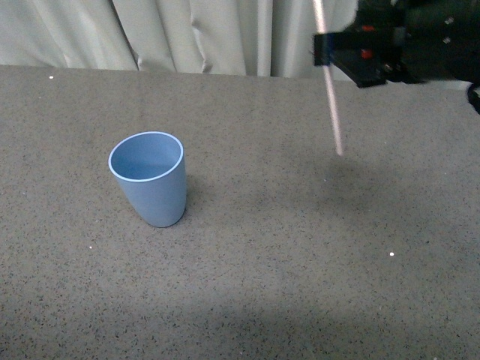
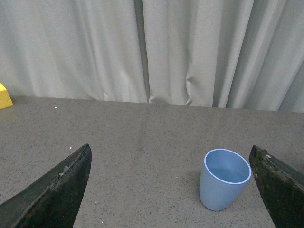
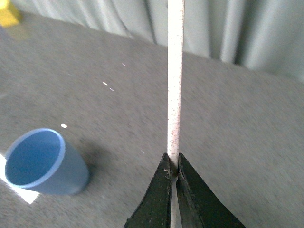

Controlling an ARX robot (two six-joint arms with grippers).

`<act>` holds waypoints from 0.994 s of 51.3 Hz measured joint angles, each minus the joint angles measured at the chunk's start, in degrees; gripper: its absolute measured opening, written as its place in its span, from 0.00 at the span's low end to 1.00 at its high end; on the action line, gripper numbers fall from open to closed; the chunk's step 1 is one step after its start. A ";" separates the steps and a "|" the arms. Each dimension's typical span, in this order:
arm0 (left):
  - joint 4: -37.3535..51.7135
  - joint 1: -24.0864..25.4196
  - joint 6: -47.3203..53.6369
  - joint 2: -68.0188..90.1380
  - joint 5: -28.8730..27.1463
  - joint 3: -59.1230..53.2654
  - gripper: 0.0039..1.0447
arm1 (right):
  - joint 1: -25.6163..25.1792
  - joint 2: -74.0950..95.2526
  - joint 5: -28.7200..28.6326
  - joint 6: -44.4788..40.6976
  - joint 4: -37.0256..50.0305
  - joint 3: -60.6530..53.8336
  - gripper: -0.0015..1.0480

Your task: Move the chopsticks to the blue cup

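R gripper [image 3: 173, 167]: clenched on chopsticks [image 1: 331, 97], upper right of front view.
chopsticks: near-upright, slight tilt, well apart from cup.
blue cup [image 1: 150, 180]: upright on table [image 1: 300, 270], centre-left.
L gripper [image 2: 169, 148]: spread wide, holding nothing.

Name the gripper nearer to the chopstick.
Right. The right gripper is shut on the chopstick; the left gripper hangs open facing the blue cup, no stick in its view.

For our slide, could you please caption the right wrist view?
The right gripper pinches the chopsticks between its fingers, with the empty blue cup standing on the table.
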 joint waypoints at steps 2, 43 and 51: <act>0.00 0.00 0.02 0.00 0.02 0.00 0.94 | 1.11 0.44 -0.59 0.26 2.95 0.00 0.01; 0.00 0.00 0.02 -0.02 0.02 0.00 0.94 | 15.04 26.51 -9.49 2.89 9.66 21.22 0.01; 0.00 0.00 0.02 -0.02 0.00 0.00 0.94 | 14.80 26.01 -10.69 1.84 9.25 20.00 0.20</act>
